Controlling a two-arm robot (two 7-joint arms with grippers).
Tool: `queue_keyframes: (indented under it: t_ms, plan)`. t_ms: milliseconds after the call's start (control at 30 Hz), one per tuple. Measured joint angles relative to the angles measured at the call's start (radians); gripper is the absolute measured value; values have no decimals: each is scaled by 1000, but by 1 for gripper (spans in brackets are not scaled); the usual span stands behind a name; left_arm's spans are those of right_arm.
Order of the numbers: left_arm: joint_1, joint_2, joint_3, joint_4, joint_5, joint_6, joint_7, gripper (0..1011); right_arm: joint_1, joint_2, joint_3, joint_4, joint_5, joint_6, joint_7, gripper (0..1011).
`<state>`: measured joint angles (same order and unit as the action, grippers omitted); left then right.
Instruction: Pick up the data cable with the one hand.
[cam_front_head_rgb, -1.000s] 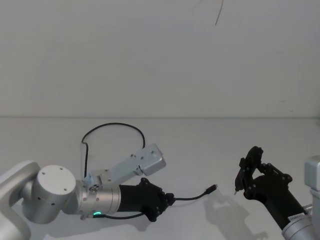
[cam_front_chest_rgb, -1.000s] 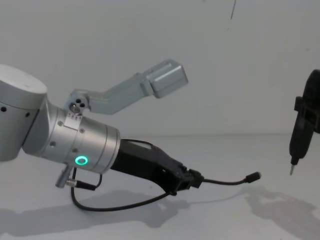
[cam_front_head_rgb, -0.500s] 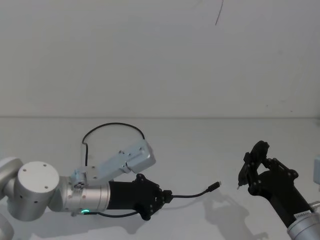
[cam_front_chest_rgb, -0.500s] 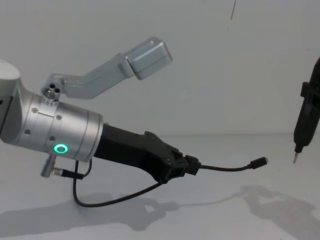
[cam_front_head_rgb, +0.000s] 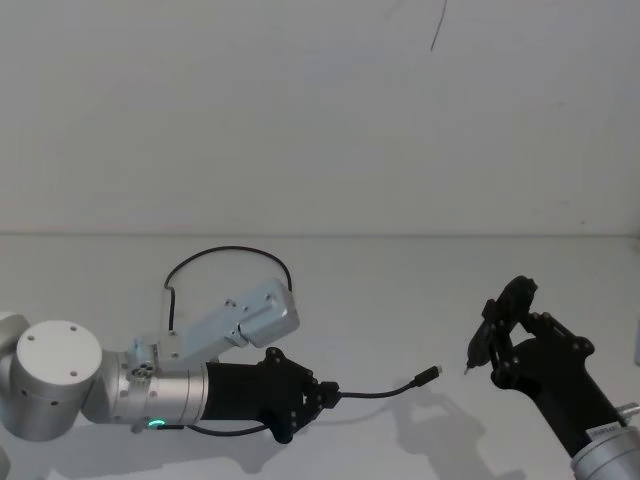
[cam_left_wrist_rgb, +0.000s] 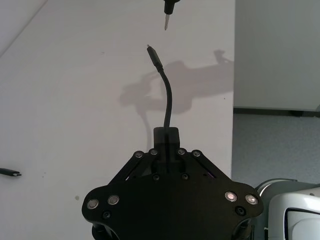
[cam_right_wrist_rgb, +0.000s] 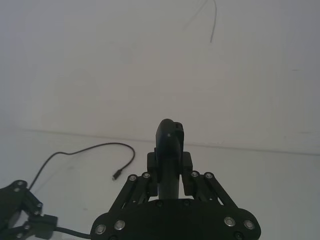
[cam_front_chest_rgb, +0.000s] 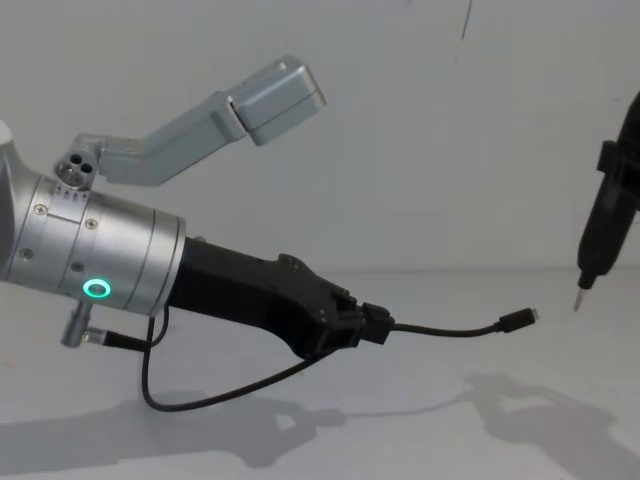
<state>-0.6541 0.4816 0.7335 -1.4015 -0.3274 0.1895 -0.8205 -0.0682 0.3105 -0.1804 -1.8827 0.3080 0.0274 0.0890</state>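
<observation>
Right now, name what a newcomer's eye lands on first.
The left gripper, low left, green ring glowing on its silver wrist, has its fingers shut on the data cable, whose free plug juts toward the right gripper. That one holds a pointed black tool near the plug.

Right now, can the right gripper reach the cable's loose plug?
Probably yes: the data cable juts from the left gripper toward the right gripper, nothing between, though that one holds a tool.

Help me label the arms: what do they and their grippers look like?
The left gripper is black and angular, on a fat silver cylinder wrist with a glowing green ring and grey camera bracket. The right gripper: black linkage fingers with silver screws, silver wrist.
</observation>
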Motion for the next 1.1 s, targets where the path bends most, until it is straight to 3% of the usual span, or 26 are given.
queue_keyframes:
  t_ms: [500,1100]
  plan:
    - [2,11,-2,-10,-7,-4,-9,36,5,-38,-18,8,-21,-18,-5,263]
    - [2,14,-2,-12,-9,-6,-11,36,23,-52,5,40,-36,-30,-2,263]
